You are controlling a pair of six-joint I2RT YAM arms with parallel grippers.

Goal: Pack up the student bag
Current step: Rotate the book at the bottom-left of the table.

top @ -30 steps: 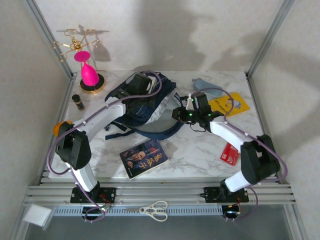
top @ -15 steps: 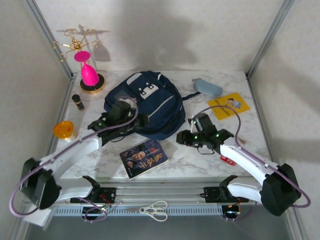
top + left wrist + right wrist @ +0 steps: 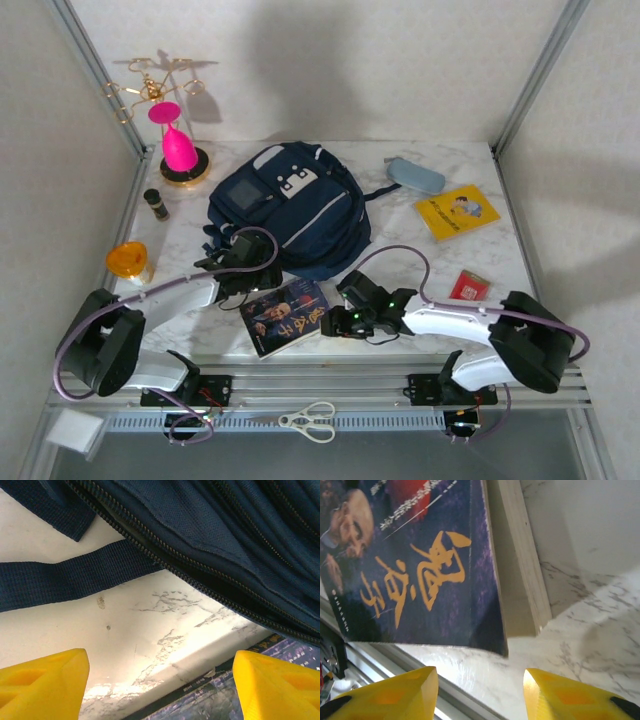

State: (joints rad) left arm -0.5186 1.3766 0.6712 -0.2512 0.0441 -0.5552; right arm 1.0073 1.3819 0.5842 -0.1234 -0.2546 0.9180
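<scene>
white marble table [image 3: 420, 290], pale walls [image 3: 380, 70], aluminium frame [image 3: 540, 75]

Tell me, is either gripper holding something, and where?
Nothing is held. The left gripper is open near the student bag's edge; the right gripper is open by the book's corner.

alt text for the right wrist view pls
A dark blue book with gold Chinese characters and a man's face on its cover lies flat on the white marble table, pale page edge to the right. At the bottom of the frame the right gripper is open and empty, near the book's corner.
</scene>
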